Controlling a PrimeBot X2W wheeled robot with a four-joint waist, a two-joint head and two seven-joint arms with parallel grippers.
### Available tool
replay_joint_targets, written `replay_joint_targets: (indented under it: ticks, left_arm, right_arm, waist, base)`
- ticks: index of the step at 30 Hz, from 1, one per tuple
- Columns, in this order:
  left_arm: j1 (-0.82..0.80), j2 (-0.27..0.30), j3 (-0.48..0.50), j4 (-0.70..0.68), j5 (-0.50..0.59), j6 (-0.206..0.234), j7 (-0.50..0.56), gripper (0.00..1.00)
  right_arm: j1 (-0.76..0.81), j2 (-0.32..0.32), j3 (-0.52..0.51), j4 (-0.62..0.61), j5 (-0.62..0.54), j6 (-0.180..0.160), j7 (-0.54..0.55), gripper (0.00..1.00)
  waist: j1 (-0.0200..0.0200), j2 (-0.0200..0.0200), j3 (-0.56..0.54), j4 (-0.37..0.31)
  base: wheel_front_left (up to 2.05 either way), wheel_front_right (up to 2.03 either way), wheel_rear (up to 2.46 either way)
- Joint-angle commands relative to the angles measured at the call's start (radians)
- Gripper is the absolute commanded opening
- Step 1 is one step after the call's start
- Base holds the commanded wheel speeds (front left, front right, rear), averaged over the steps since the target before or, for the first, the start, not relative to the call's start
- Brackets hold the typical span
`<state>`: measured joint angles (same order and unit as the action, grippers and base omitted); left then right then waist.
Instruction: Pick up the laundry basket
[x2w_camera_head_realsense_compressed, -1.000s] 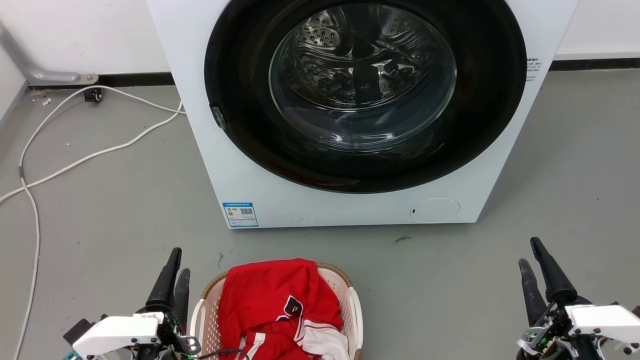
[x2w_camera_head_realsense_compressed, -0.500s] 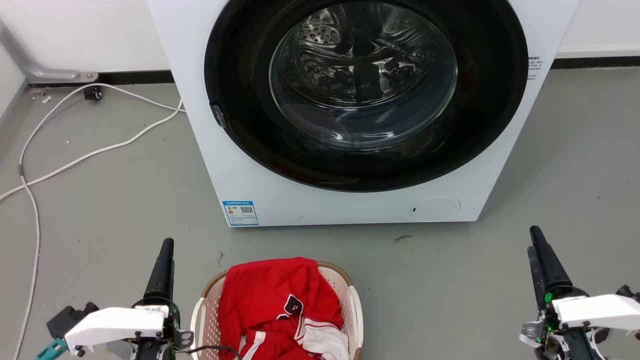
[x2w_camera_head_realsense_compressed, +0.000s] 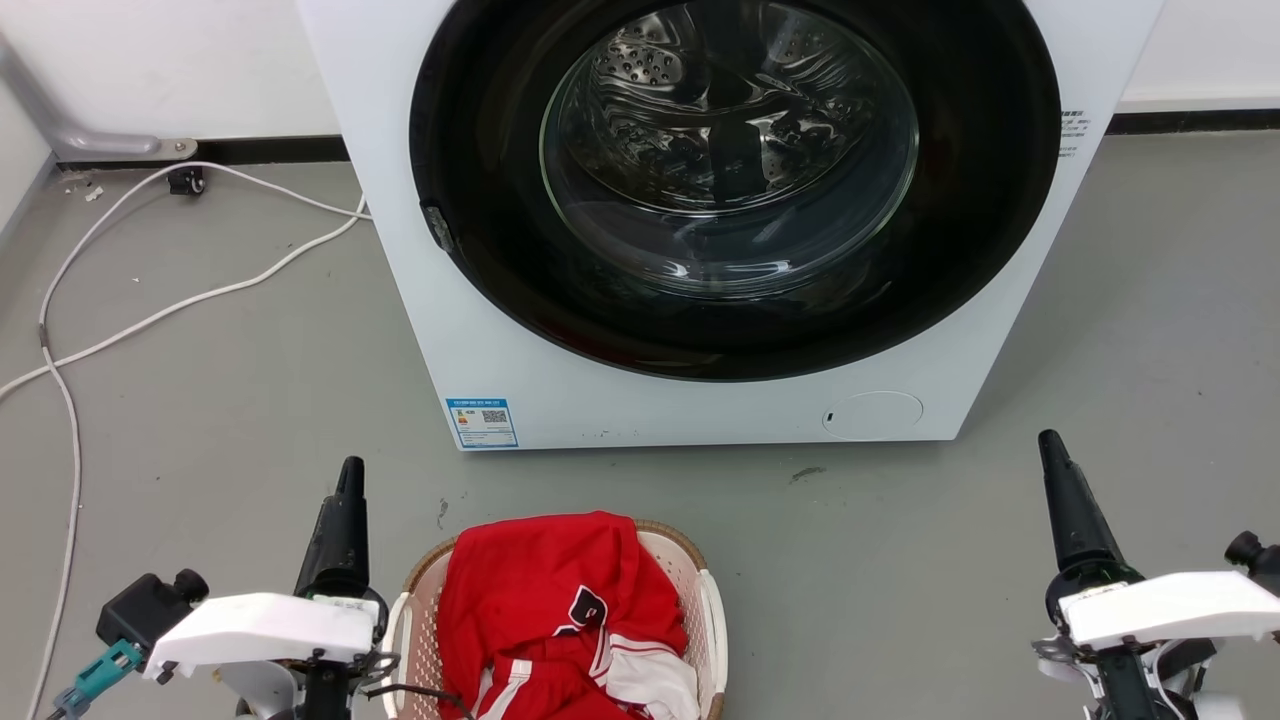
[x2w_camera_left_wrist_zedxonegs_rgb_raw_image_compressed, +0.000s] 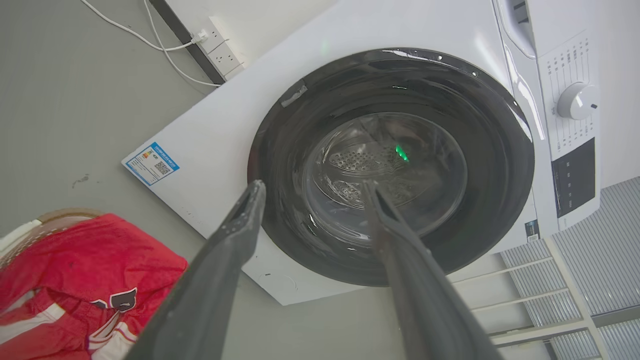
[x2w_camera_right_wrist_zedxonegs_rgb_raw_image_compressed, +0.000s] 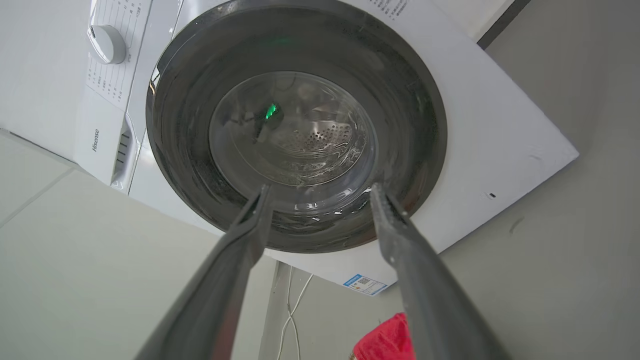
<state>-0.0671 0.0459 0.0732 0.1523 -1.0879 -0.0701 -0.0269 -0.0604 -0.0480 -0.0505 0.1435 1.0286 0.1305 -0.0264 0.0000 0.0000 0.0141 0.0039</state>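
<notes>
Head view: left gripper (x2w_camera_head_realsense_compressed: 348, 478) and right gripper (x2w_camera_head_realsense_compressed: 1053, 458) have rolled edge-on, jaws spread and empty. Laundry basket (x2w_camera_head_realsense_compressed: 690, 575) sits ungrasped, so the approach looks barely begun.

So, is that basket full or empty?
Full, or nearly: red and white clothes cover most of the basket's inside and lap over its far rim.

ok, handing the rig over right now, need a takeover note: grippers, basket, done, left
Left gripper: open, empty, beside the laundry basket on its left.
Right gripper: open, empty, well off to the basket's right.
Basket: on the floor before the washer, red clothes in it.
Done: no grasp yet.
Left: probably bring both grippers to the white handles, close, lift.
</notes>
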Motion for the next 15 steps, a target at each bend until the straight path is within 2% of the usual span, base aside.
replay_joint_targets:
  ticks: [1,15]
  left_arm:
    - [-0.006,0.004,-0.005,-0.022,0.04,0.006,-0.01,1.0]
    - [0.006,0.004,-0.03,-0.047,0.25,0.033,-0.059,1.0]
  right_arm:
    - [-0.007,-0.003,0.005,-0.027,-0.044,0.0,-0.011,1.0]
    - [0.008,-0.003,0.027,-0.058,-0.278,0.0,-0.059,1.0]
  waist:
    - [0.0,0.0,0.0,0.0]
    - [0.0,0.0,0.002,0.002]
  base:
    - [0.0,0.0,0.0]
    - [0.0,0.0,0.0]
